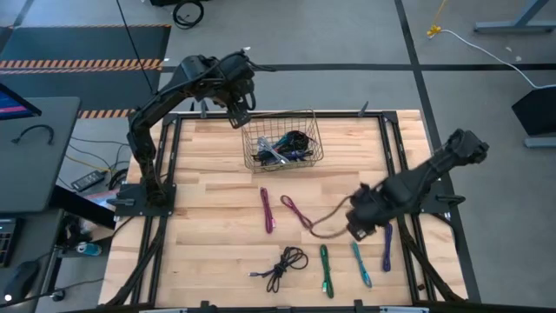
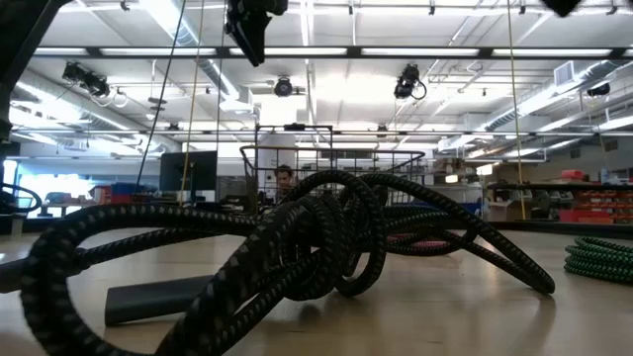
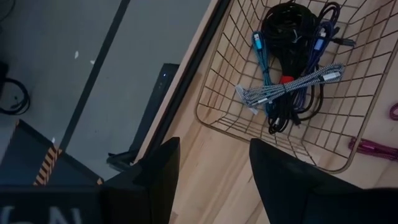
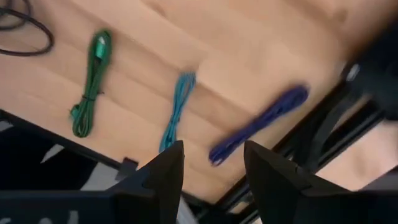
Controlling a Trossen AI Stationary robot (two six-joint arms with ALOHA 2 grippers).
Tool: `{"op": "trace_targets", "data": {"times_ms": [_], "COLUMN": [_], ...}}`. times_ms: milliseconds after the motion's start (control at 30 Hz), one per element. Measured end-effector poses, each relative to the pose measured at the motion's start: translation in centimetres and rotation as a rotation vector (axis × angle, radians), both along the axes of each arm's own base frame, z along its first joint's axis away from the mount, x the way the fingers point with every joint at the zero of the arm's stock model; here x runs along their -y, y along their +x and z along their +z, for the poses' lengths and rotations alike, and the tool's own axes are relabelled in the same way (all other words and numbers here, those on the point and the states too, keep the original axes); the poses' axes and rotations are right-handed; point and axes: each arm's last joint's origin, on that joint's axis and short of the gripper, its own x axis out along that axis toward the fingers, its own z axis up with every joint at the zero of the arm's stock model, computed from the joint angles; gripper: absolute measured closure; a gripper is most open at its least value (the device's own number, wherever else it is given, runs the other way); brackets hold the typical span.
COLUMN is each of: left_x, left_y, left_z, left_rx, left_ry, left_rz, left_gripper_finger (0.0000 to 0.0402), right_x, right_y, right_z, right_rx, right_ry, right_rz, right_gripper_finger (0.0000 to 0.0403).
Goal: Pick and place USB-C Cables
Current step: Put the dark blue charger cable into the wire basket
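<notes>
Left gripper (image 1: 242, 117), fingers apart and empty, hovers beside the gold wire basket (image 1: 306, 122) holding bundled cables (image 1: 287, 146). Right of the basket, loose folded cables (image 1: 326, 269) lie under the empty, parted right gripper (image 1: 358, 228).

No brand, label, number or sign can be read anywhere. Pale marks show on the dark wrist housing (image 3: 43, 214) behind the left fingers (image 3: 163, 177), but they are illegible.
</notes>
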Motion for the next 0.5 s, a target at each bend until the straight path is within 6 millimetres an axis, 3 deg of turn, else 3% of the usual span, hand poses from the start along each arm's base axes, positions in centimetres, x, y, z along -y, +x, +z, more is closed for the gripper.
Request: {"op": "trace_targets", "data": {"times_ms": [267, 500], "left_x": [0.0, 0.1], "left_y": [0.0, 0.0], "left_z": [0.0, 0.0], "left_rx": [-0.001, -0.002], "left_ry": [0.001, 0.0], "left_rz": [-0.003, -0.005], "left_gripper_finger": [0.0202, 0.0202], "right_x": [-3.9, -6.8], "right_y": [-2.2, -4.3], "right_z": [-2.8, -6.5], "right_rx": [-0.06, -0.112], "right_ry": [0.041, 0.112], "right_rz": [-0.259, -0.429], "right_gripper_finger": [0.0229, 0.0229]}}
